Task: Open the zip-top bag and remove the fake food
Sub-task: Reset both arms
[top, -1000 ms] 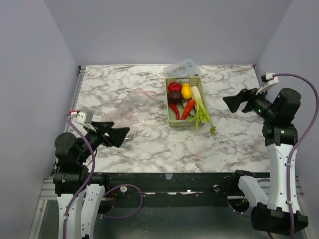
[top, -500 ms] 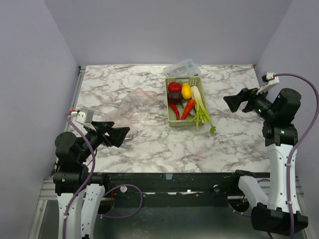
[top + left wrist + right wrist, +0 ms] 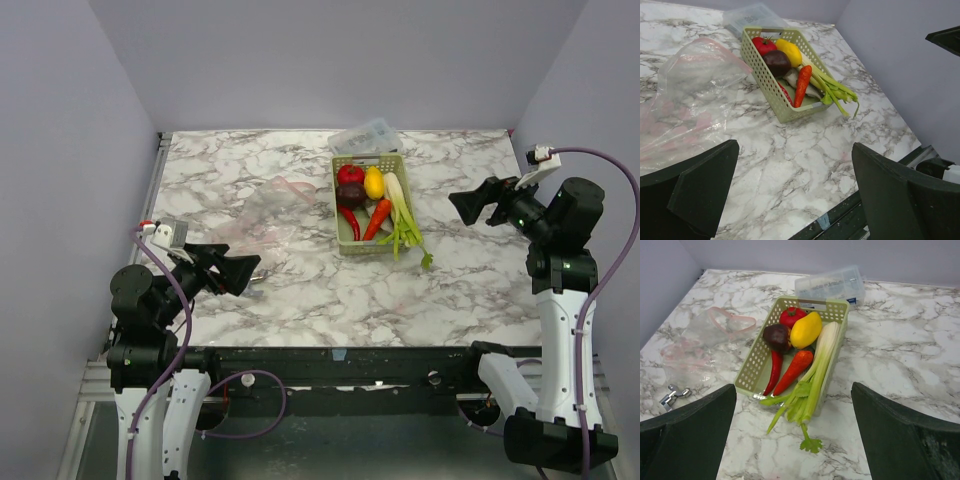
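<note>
The zip-top bag [image 3: 265, 215] lies crumpled and flat on the marble left of the basket, its pinkish strip toward the basket; nothing shows inside it [image 3: 690, 95] [image 3: 705, 340]. The fake food fills the pale green basket [image 3: 341, 238]: red fruit [image 3: 350, 174], lemon [image 3: 374, 183], beet [image 3: 350, 195], chili [image 3: 349, 222], carrot [image 3: 378, 218], and a celery stalk hanging over the near rim. My left gripper [image 3: 245, 270] [image 3: 795, 150] hovers open near the front left. At the right edge my right gripper [image 3: 465, 205] [image 3: 792, 387] is open, facing the basket.
A clear rigid plastic box [image 3: 365, 137] stands right behind the basket. A small metal piece [image 3: 672, 396] lies on the table near the bag's front edge, close to the left gripper. The table's front edge [image 3: 840, 215] shows at the lower right of the left wrist view.
</note>
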Tool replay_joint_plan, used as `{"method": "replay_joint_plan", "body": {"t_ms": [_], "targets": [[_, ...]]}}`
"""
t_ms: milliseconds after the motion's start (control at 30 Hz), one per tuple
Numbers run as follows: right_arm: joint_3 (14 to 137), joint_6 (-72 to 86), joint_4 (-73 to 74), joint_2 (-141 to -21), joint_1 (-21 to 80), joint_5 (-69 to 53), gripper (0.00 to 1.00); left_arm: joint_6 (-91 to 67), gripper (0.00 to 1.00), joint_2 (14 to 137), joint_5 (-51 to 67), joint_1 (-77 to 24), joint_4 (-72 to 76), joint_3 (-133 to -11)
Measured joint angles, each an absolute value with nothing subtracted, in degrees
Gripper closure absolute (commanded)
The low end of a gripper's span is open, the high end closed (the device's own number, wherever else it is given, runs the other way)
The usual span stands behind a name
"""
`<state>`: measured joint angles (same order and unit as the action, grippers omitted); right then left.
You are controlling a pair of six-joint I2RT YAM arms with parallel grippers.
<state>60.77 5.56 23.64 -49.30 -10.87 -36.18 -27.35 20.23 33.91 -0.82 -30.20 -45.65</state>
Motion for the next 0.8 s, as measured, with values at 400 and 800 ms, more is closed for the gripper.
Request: {"method": "replay_joint_plan", "body": {"t_ms": [400, 800], "targets": [[60.69, 5.56, 23.62, -48.8, -10.87, -35.62, 0.0, -27.0, 0.01, 20.23, 33.89, -0.82, -30.83, -45.65], [60.25, 5.54, 23.62, -48.66, -10.87, -35.16, 0.0, -26.79, 0.01, 20.23, 33.89, -0.82, -31.51, -45.65]]}}
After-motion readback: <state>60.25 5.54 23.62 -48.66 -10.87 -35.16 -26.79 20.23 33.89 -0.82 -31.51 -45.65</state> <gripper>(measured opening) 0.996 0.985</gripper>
